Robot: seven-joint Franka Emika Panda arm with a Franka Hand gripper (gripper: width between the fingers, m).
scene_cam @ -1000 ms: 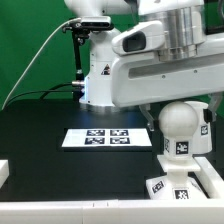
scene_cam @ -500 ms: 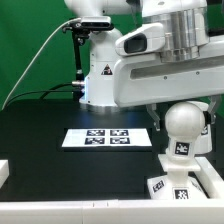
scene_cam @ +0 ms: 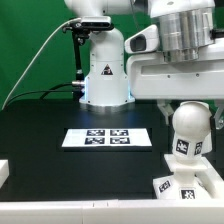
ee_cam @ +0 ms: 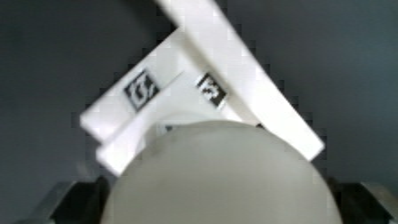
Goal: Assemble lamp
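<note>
My gripper (scene_cam: 190,118) is shut on the white round-headed bulb (scene_cam: 189,132) and holds it upright, tag facing forward, at the exterior view's right. Right below it lies the flat square base (scene_cam: 172,188) with tags on its side. I cannot tell whether the bulb's foot touches the base. In the wrist view the bulb's head (ee_cam: 222,170) fills the lower part between the dark fingers (ee_cam: 71,200), and the tagged base (ee_cam: 175,92) shows beyond it. The shade is partly in view behind the bulb.
The marker board (scene_cam: 106,137) lies on the black table in the middle. The robot's white pedestal (scene_cam: 105,75) stands behind it. A small white block (scene_cam: 3,172) sits at the left edge. A white rail (scene_cam: 90,206) runs along the front.
My gripper has carried the bulb a little toward the exterior view's right, and the base has shifted with it.
</note>
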